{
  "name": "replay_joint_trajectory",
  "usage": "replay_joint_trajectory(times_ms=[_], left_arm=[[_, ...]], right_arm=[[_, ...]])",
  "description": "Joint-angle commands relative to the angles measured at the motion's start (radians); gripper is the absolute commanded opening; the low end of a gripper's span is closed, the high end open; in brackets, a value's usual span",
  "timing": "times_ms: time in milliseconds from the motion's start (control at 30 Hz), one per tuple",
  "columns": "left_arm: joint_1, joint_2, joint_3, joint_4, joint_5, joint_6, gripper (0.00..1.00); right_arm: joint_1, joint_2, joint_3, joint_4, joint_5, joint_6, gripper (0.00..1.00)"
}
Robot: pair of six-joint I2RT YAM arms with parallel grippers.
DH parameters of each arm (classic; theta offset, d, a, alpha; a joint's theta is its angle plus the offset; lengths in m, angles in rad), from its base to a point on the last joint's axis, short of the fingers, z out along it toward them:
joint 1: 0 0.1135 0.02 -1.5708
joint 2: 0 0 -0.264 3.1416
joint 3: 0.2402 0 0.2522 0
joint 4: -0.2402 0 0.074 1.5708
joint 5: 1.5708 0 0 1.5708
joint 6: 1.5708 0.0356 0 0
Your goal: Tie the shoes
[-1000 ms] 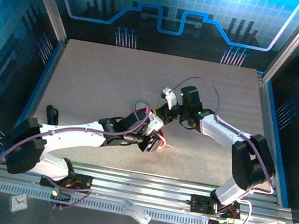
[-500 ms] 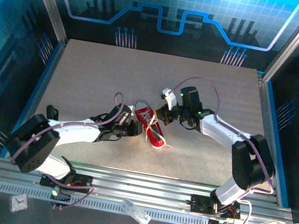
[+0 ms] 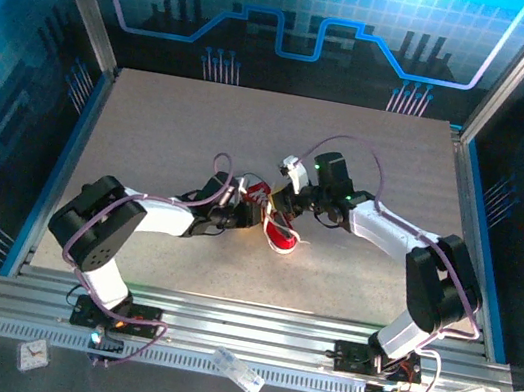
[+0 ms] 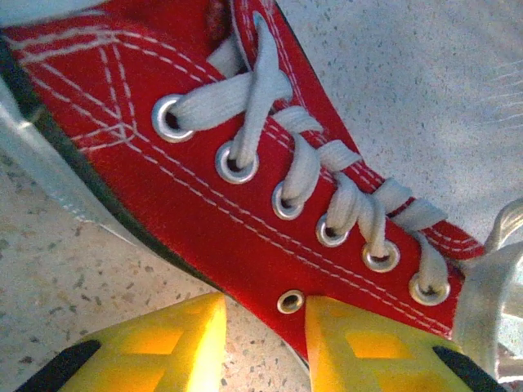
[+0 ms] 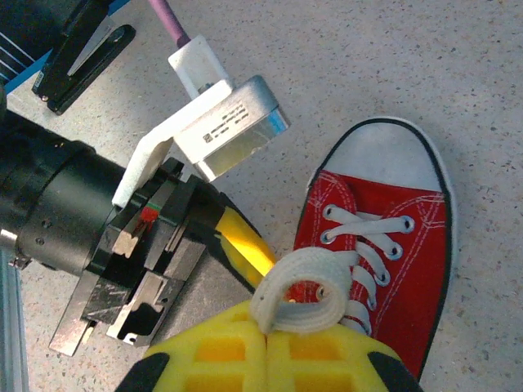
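**Position of the work.** The shoe is stood on its sole on the table, between the two grippers. Its long axis is laid slantwise, with the white toe cap turned away from the arm bases and the heel end turned toward them.

**Right gripper.** The right gripper is held above the heel end of the shoe. Its fingers are pressed together, and a loop of white lace is pinched between them over the shoe's opening. From this gripper the toe cap is found straight ahead, along the long axis.

**Left gripper.** The left gripper is presented to the side of the shoe, roughly square to the long axis. Its yellow fingers are spread, and the small side eyelet, low on the red wall, is seen in the gap between them. Whether the pads touch the canvas cannot be told. The crossed laces are found just beyond the fingers, up the side of the shoe.

**Assessment.** No knot is seen, so the tying is judged to be at an early stage. The left gripper is judged the free one for taking a second strand. That strand's loose end cannot be made out clearly. A sideways pull on the pinched loop is judged likely to drag the light shoe unless it is steadied.
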Motion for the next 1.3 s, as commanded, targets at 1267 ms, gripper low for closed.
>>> replay_joint_trajectory(times_ms=[1267], left_arm=[[0.113,-0.233,0.042,0.096,0.334,0.073,0.45]], right_arm=[[0.081,0.005,0.076,-0.077,-0.024,-0.223,0.0]])
